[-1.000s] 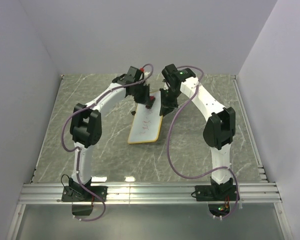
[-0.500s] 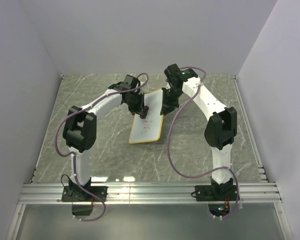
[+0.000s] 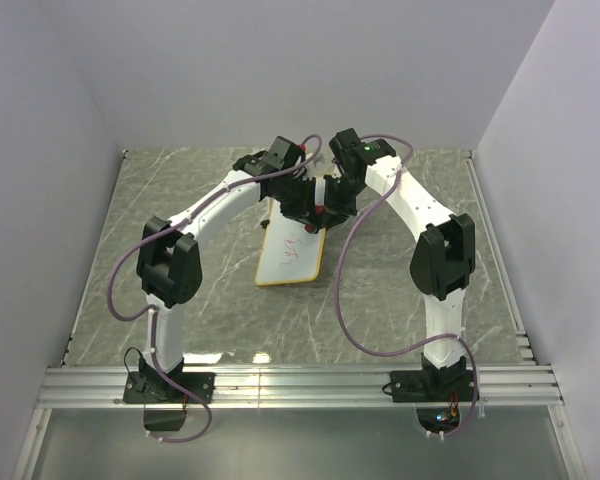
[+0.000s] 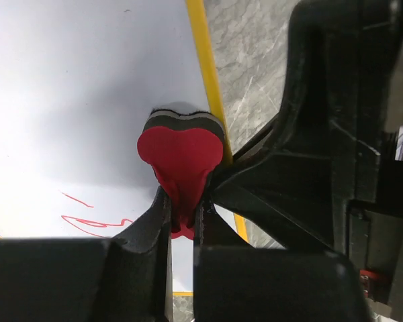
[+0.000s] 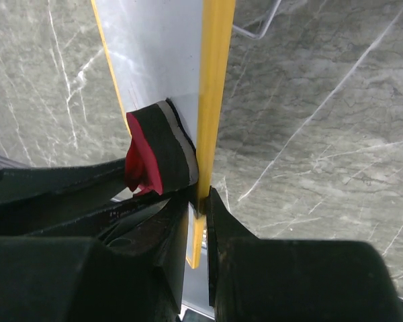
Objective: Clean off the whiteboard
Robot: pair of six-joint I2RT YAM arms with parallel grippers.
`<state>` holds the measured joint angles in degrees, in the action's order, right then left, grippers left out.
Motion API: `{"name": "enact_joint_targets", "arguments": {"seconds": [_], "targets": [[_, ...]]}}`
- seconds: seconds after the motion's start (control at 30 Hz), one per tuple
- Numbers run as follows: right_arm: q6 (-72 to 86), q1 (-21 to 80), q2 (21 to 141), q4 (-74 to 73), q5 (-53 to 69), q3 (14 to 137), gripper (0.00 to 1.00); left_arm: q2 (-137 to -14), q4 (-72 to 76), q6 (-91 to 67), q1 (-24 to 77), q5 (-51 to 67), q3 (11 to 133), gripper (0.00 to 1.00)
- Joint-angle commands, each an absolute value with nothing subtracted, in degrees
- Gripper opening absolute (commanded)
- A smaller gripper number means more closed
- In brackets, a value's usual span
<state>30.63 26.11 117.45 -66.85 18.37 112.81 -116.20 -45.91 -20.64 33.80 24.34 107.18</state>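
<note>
The whiteboard (image 3: 292, 255) has a yellow frame and lies mid-table, its far right edge lifted. Red scribbles (image 4: 97, 220) remain on its surface (image 4: 74, 87). My left gripper (image 3: 318, 212) is shut on the red-and-black eraser (image 4: 181, 151), which presses on the board near its right frame edge (image 4: 205, 74). The eraser also shows in the right wrist view (image 5: 158, 154). My right gripper (image 3: 332, 203) is shut on the board's yellow frame (image 5: 211, 94), its jaws pinching the edge (image 5: 203, 208) right beside the eraser.
The table (image 3: 180, 200) is grey marble with white veins. White walls enclose it on the left, back and right. A metal rail (image 3: 300, 382) runs along the near edge, with both arm bases on it. The two wrists sit very close together.
My left gripper has swept the eraser right, up against the right gripper. The right gripper still holds the board's frame.
</note>
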Motion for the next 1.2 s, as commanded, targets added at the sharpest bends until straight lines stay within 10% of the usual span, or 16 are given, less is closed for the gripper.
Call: {"name": "enact_joint_targets", "arguments": {"seconds": [0.0,0.57,1.17], "targets": [[32.34,28.39,117.86,-52.12,20.65,112.15,0.0,-117.51,-48.95,-20.66,35.07,25.33,106.36,0.0],[34.98,28.12,118.56,-51.07,23.55,114.26,0.0,-109.43,-34.63,-23.99,26.98,25.31,76.12,0.0],[35.6,27.51,119.62,-50.19,26.28,115.58,0.0,-102.57,-37.62,-31.99,35.68,27.25,84.91,0.0]]}}
